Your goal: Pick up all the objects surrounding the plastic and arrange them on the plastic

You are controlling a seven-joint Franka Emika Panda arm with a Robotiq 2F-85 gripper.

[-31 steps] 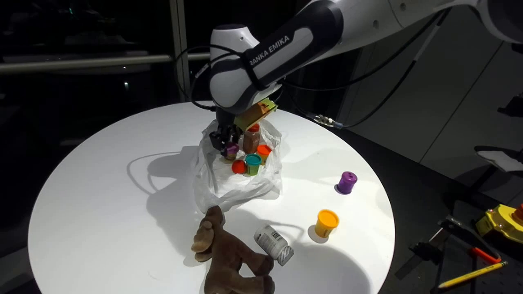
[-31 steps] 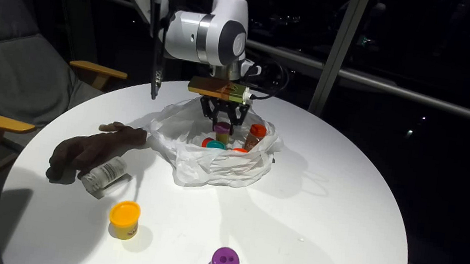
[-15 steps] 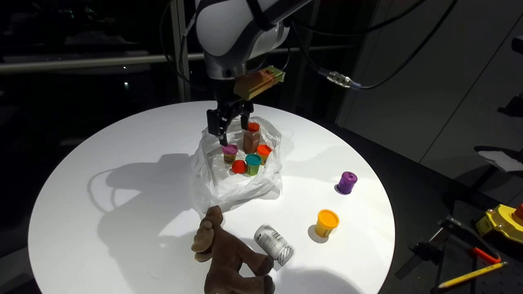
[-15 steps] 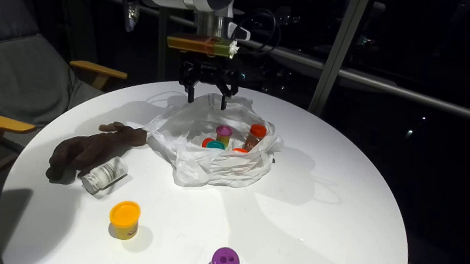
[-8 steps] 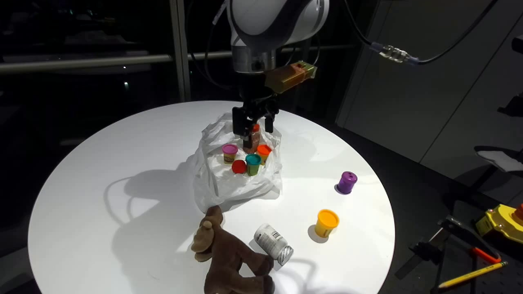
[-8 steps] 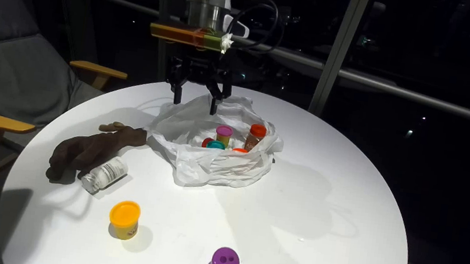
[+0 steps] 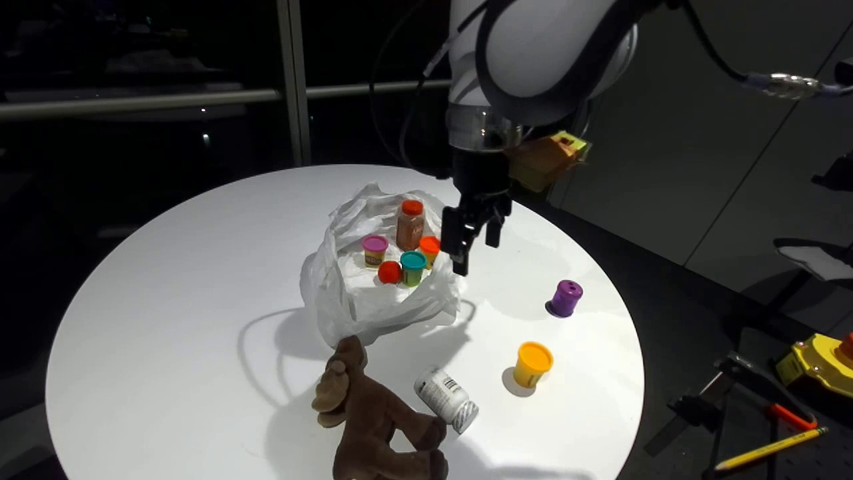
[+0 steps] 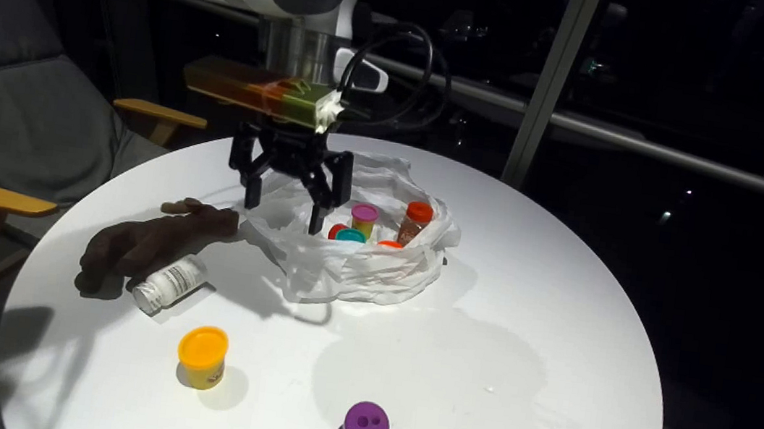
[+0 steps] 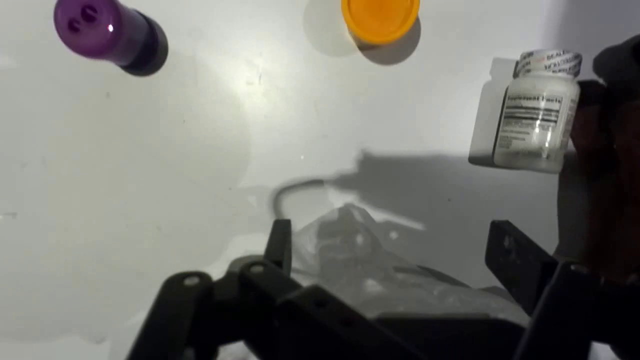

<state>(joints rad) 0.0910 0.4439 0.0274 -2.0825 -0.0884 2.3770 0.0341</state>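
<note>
With several small coloured pieces (image 7: 413,269) inside the crumpled white plastic bag (image 7: 383,317), the step in hand seems a reach for another — the pincer (image 8: 284,208) hangs raised by the bag's edge, spread wide, holding nothing. On the bench (image 7: 153,320) outside the bag are a brown plush animal (image 7: 366,415) at its edge, a white plastic bottle (image 7: 443,397) lying near it, and, farther off, an orange-lidded yellow tub (image 7: 532,365) and a glossy purple cylinder (image 7: 566,299). The next move probably calls for descending squarely over one — perhaps the tub.

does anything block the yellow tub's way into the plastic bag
Only the raised wall of the plastic bag itself, so the yellow tub likely needs lifting over it; the white bottle lies off to one side.
</note>
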